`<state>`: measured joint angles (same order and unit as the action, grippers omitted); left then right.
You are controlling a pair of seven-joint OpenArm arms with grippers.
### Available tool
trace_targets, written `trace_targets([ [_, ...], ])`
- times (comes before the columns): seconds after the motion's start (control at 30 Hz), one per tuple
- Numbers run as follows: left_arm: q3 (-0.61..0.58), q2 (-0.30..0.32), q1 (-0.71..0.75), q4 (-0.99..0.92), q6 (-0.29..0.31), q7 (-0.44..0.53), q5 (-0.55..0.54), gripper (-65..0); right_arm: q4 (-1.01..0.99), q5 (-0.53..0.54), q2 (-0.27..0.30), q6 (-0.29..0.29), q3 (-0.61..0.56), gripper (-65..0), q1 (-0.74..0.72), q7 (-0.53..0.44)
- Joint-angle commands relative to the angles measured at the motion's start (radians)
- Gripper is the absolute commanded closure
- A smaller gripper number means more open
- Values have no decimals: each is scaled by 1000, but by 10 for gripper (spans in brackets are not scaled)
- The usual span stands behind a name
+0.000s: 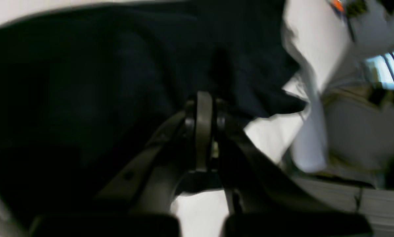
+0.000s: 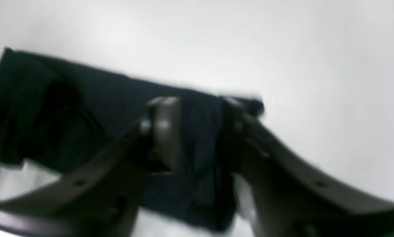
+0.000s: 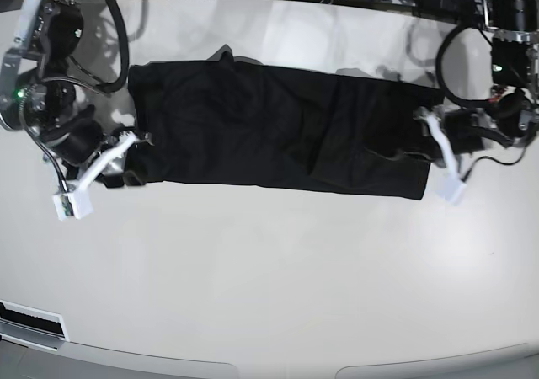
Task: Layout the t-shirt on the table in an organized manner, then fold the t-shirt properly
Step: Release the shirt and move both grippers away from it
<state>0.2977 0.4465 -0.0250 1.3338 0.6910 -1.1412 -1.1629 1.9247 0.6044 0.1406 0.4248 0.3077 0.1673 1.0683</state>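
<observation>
Garment: one plain black soft-fabric t-shirt [image 3: 278, 139], a long band near the glossy white table's [image 3: 269, 286] far edge.
Left gripper [image 1: 204, 108]: shut above fabric, left wrist view.
Right gripper [image 2: 197, 131]: jaws apart over fabric, right wrist view.
Base view: both shirt ends.

The base view looks straight down from high above the table [image 3: 269, 295], taking in the whole t-shirt [image 3: 278, 139] with the right gripper [image 3: 135, 143] at its left end and the left gripper [image 3: 421, 139] at its right end. The left wrist view sits just behind the left gripper [image 1: 203, 108], looking along its pinched-together jaws at cloth immediately ahead. The right wrist view looks past the right gripper [image 2: 197, 131] at the shirt end beneath it and bare table beyond; all three views share the shirt.
</observation>
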Motion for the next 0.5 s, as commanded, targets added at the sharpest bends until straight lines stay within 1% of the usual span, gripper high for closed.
trace_targets([
  [0.0, 33, 25, -14, 14, 7, 19, -24, 0, 8, 29, 6, -9, 29, -323, 4, -17],
  [0.07, 81, 50, -14, 14, 7, 20, -24, 0, -24, 29, 4, -26, 82, -372, 30, -16],
  [0.13, 113, 77, -14, 14, 7, 20, -24, 0, -74, 54, 4, -18, 120, -379, 47, -15],
  [0.2, 129, 109, -14, 14, 7, 20, -24, 0, -129, 106, 4, 18, 152, -379, 54, 2],
  [0.27, 129, 144, -14, 14, 7, 19, -24, 0, -188, 158, 4, 41, 175, -379, 54, 19],
  [0.43, 129, 220, -14, 14, 7, 20, -28, 0, -369, 236, 4, 98, 195, -380, 45, 21],
  [0.47, 129, 231, -14, 14, 7, 20, -32, 0, -404, 237, 4, 111, 195, -379, 38, 21],
])
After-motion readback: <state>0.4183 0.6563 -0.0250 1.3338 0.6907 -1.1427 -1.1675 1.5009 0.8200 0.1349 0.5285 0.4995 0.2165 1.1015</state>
